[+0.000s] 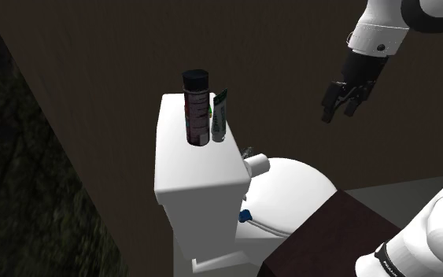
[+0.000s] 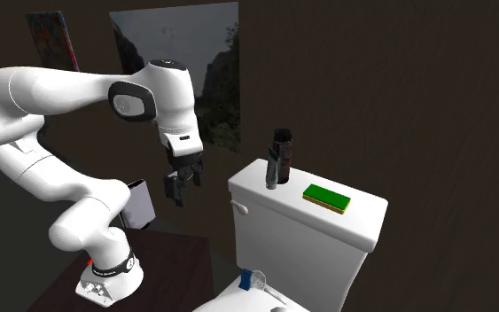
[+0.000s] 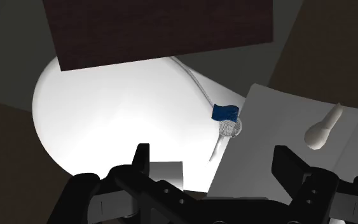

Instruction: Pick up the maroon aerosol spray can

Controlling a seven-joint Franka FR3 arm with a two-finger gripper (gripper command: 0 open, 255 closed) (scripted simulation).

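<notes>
- Maroon aerosol spray can (image 1: 197,110), tall and round with a black cap: it stands upright on the flat lid of the white toilet tank (image 1: 180,169), close to the dark wall. It is the far end of this walk.
- Nearest is the dark brown box stand (image 1: 330,236), low and clear of any approach.
- Beyond it, the black two-finger gripper (image 1: 341,106) hangs with its fingers spread and nothing between them. It is above the white closed toilet lid (image 3: 107,108) and well apart from the can, toward the shoulder view's right.
- The bowl is covered and the tank is shut, so what either holds is hidden. The can and the tube beside it are both capped.
- A green-and-white squeeze tube (image 1: 219,116) stands just beside the can, on the gripper's side; whether they touch I cannot tell.
- A finger coming in from that side would likely strike the tube first. It could topple the tube, shove it into the can, or close on both together.
- The can is tall and narrow. An off-centre nudge could tip it off the tank lid, and a grasp high on its smooth wall might slip.
- Farther along the lid lies a flat green block with a yellow edge (image 2: 327,197), apart from the can and unlikely to interfere.
</notes>
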